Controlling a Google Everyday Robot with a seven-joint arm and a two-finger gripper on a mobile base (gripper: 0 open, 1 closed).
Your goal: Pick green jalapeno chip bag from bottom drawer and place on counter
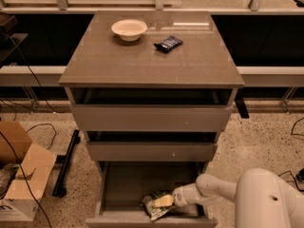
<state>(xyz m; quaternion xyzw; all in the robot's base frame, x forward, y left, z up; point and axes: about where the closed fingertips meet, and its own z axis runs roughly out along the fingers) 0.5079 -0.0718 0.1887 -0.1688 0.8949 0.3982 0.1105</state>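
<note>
The green jalapeno chip bag point(153, 206) lies in the open bottom drawer point(114, 194), near its front middle. My gripper point(163, 202) reaches in from the right on a white arm and sits right on top of the bag, touching it. The counter point(142, 61) is the glossy grey-brown top of the cabinet, above the three drawers.
A white bowl point(129, 29) and a dark navy packet point(168, 43) sit on the counter's far part. The two upper drawers stand slightly open. A cardboard box point(19, 175) and cables lie on the floor at left. My white arm body point(266, 198) fills the lower right.
</note>
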